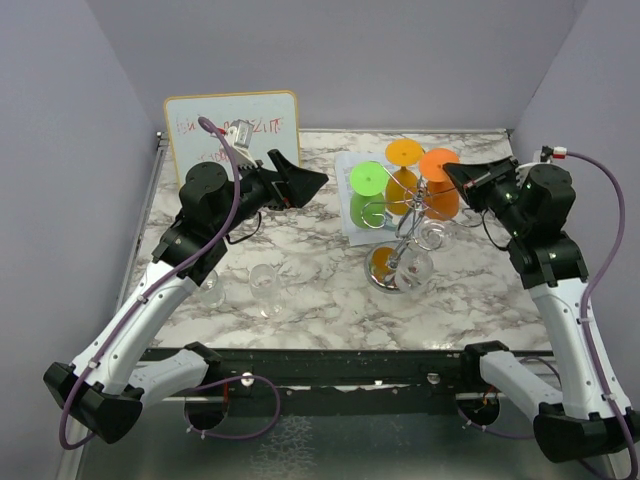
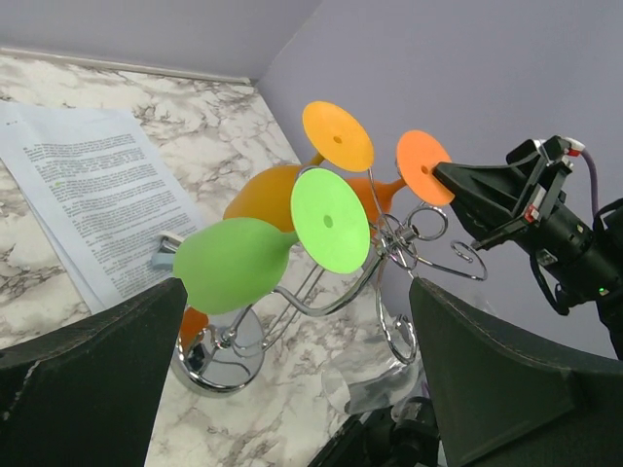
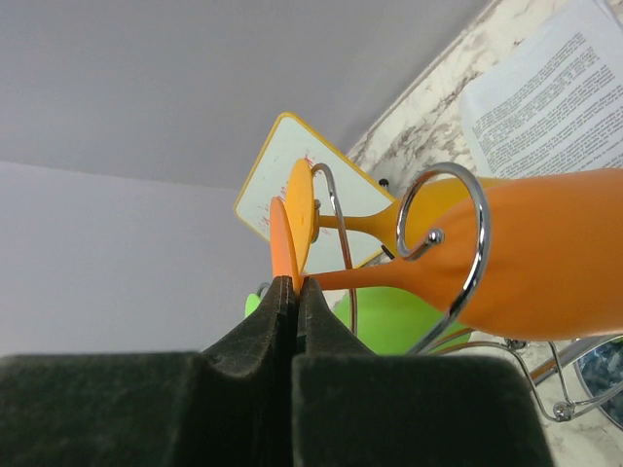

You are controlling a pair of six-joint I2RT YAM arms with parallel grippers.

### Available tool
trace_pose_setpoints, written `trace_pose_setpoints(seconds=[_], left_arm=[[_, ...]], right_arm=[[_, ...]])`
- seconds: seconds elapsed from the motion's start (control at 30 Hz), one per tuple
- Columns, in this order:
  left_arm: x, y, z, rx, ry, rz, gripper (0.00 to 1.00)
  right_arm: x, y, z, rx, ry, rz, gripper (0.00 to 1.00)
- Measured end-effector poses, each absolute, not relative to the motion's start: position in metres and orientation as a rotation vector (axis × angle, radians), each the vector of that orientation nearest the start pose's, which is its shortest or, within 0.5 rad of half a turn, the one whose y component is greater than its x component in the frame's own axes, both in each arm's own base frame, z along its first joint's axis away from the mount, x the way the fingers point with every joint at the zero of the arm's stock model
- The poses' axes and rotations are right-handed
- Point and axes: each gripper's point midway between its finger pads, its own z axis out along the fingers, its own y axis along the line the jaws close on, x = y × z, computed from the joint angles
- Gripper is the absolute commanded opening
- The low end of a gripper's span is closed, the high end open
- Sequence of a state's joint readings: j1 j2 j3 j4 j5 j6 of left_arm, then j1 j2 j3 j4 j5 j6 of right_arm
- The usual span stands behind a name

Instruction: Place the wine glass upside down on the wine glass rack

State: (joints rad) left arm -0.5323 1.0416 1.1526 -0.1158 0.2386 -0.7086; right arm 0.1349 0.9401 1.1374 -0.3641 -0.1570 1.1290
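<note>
Marble tabletop (image 1: 300,290): R gripper (image 1: 451,173) was clenched on orange wine glass (image 1: 435,160) foot rim, stem pointing away from jaws into wine glass rack (image 1: 385,268); L gripper (image 1: 318,180) gaped empty, farther off.

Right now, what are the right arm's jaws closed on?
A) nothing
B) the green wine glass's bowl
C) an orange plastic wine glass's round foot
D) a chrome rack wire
C: in the right wrist view the right arm's jaws pinch the edge of the round foot of the orange plastic wine glass.

The right gripper (image 3: 295,284) pinches the foot rim of an orange glass (image 3: 555,253), whose stem passes through a rack (image 3: 481,248) loop. A green glass (image 3: 389,321) hangs behind.
</note>
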Motion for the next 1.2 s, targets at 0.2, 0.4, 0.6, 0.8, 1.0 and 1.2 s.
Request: trace_pose_setpoints(seconds=[0.2, 0.4, 0.6, 0.8, 1.0, 1.2], left_arm=[[0.278, -0.241, 0.395, 0.048, 1.699, -1.136, 0.98], [0.279, -0.241, 0.392, 0.046, 1.707, -1.126, 0.98], [0.280, -0.239, 0.389, 0.040, 1.715, -1.111, 0.98], [0.280, -0.239, 0.387, 0.038, 1.721, -1.107, 0.98], [0.280, -0.238, 0.387, 0.040, 1.723, -1.105, 0.98], [0.279, -0.238, 0.384, 0.038, 1.735, -1.101, 0.98]], right_arm=[[0.305, 0.096, 0.377, 0.816, 1.662, 0.987, 0.01], [0.306, 0.082, 0.368, 0.880, 1.656, 0.905, 0.00], [0.305, 0.067, 0.372, 0.914, 1.599, 0.839, 0.00], [0.307, 0.056, 0.373, 0.939, 1.565, 0.786, 0.01], [0.315, 0.049, 0.367, 0.945, 1.555, 0.728, 0.04], [0.325, 0.050, 0.359, 0.929, 1.571, 0.707, 0.18]])
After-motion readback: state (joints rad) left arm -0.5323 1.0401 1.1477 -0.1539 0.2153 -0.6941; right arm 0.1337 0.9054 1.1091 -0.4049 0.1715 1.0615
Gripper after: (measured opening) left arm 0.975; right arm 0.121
